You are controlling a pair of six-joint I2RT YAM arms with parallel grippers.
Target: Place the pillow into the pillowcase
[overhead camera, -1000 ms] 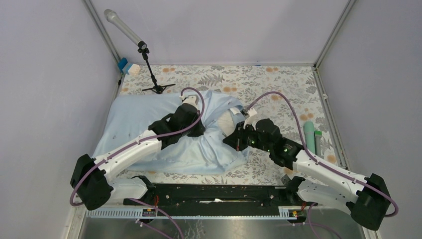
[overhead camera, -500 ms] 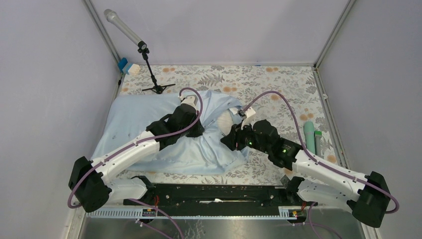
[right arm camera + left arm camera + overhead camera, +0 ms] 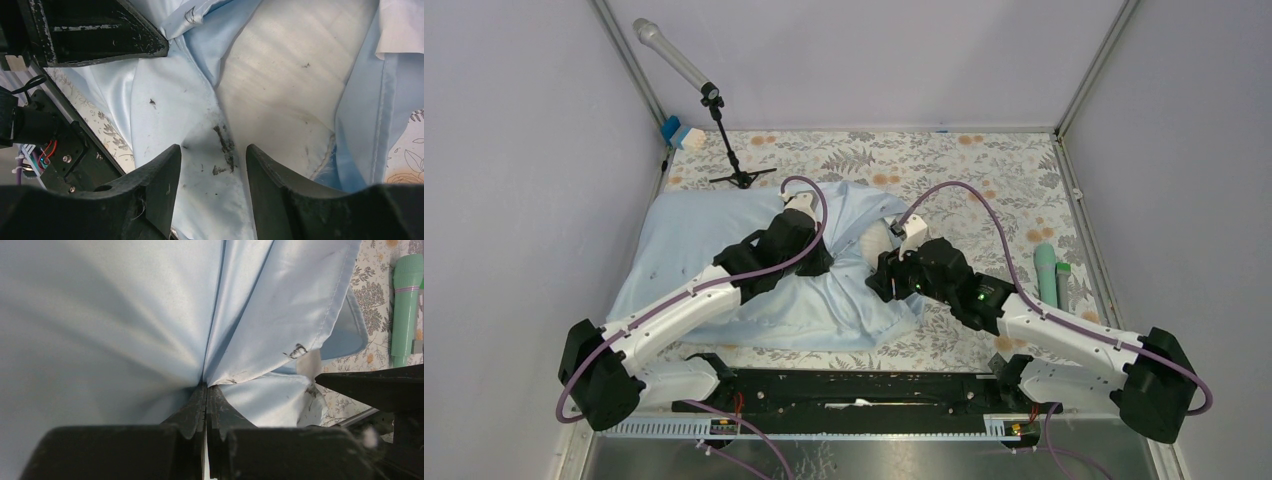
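Note:
The light-blue pillowcase lies wrinkled on the table's left half. Its open end is bunched near the middle. A patch of the cream pillow shows in that opening, and the rest is under the blue cloth. My left gripper is shut on a pinched fold of the pillowcase, which fans out from the jaws. My right gripper is open just above stained cloth where the pillowcase meets the pillow. It holds nothing. In the top view the right gripper sits at the opening, close to the left gripper.
A microphone on a small stand stands at the back left, beside a blue and white block. A green cylinder lies at the right on the floral tablecloth. Walls close in the table on three sides.
The right gripper's jaws have opened and let go of the cloth. That arm has moved slightly down at the pillowcase opening. The left gripper stays shut on the fold.

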